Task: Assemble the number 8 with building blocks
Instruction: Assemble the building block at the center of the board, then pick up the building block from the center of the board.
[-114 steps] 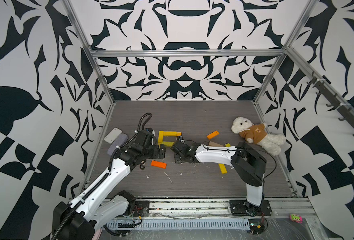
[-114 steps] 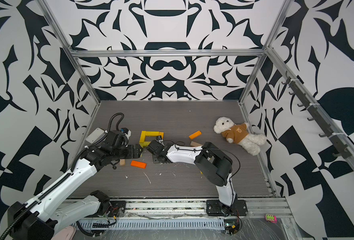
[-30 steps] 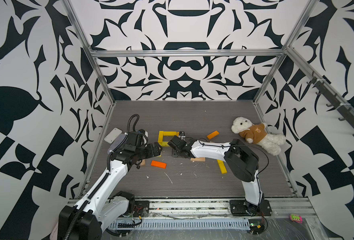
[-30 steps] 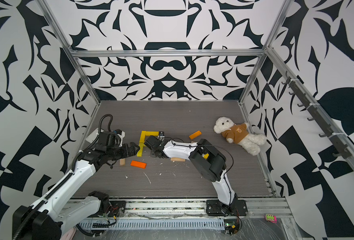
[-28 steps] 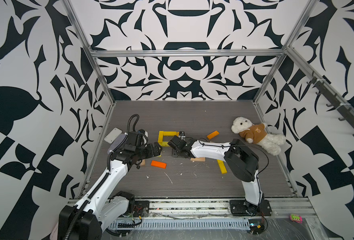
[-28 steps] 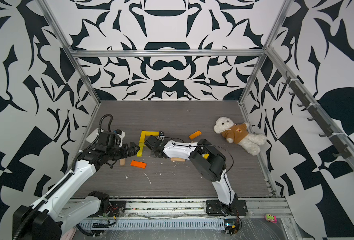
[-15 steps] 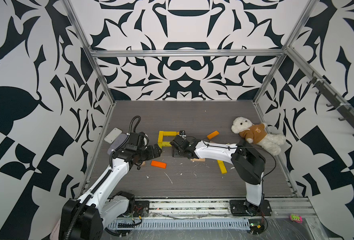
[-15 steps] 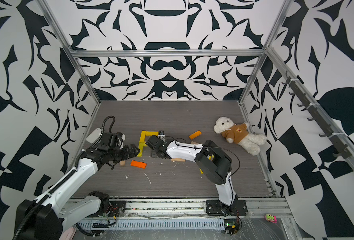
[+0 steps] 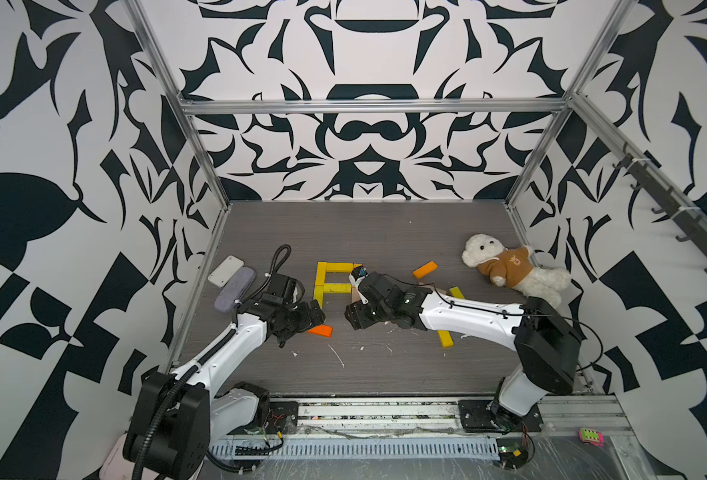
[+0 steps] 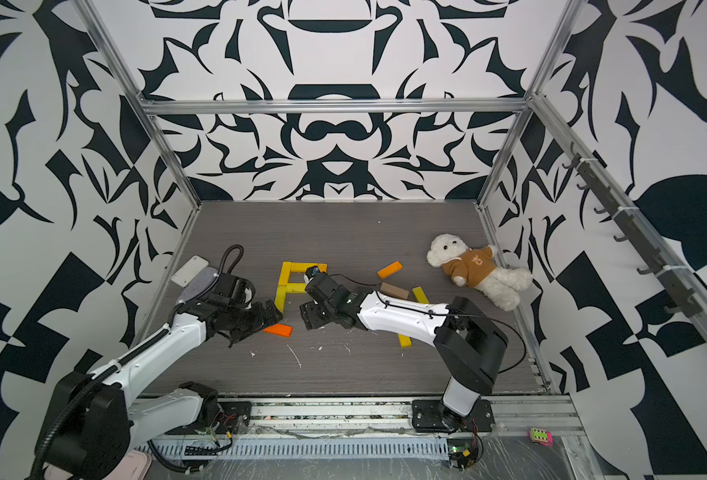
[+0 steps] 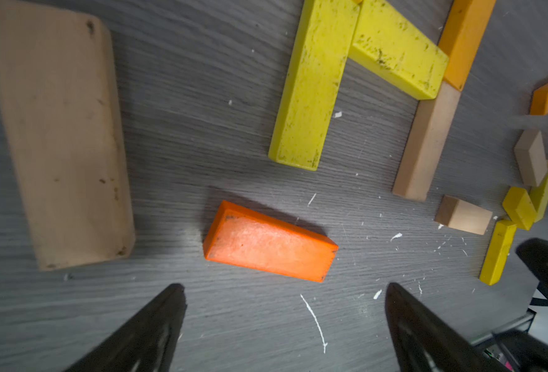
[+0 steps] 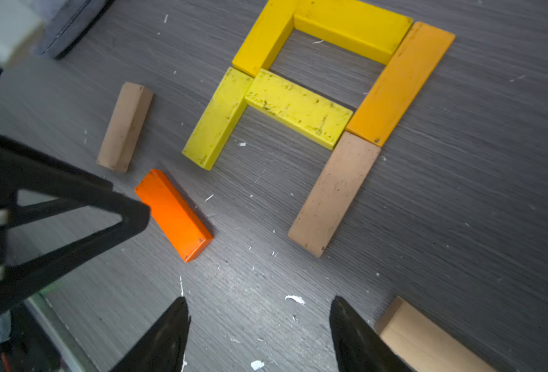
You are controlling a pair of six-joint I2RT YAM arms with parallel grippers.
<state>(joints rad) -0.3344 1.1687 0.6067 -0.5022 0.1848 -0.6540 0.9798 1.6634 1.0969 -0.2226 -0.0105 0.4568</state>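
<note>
Grey wood-grain flooring [image 9: 385, 232] inside a black-and-white patterned enclosure carries the building blocks. The half-built 8 [image 12: 298, 106] lies near its middle, just beyond both grippers. Six planks lie flat and touching: two deep yellow, two scuffed pale yellow, one amber and one tan. They close the upper loop and form both sides of the lower one. By my reading only the bottom bar is left. An orange plank [image 11: 268, 241] lies loose just off that open end, crooked to the figure and apart from it; it looks the likely closer. The left gripper [image 11: 284, 286] hovers just short of it, jaws spread wide around nothing. The right gripper [image 12: 259, 299] stands near the tan side plank [image 12: 334, 193], jaws apart and likewise empty. As far as the left wrist view lets me count, the loose blocks are three tan, three yellow, a second orange plank [image 9: 424, 269] and the one already named. That makes eight, though the cluster under the right arm is partly hidden. Farther out are two flat cases [image 9: 226, 270] by the left wall and one teddy bear [image 9: 505, 270] at the right.
</note>
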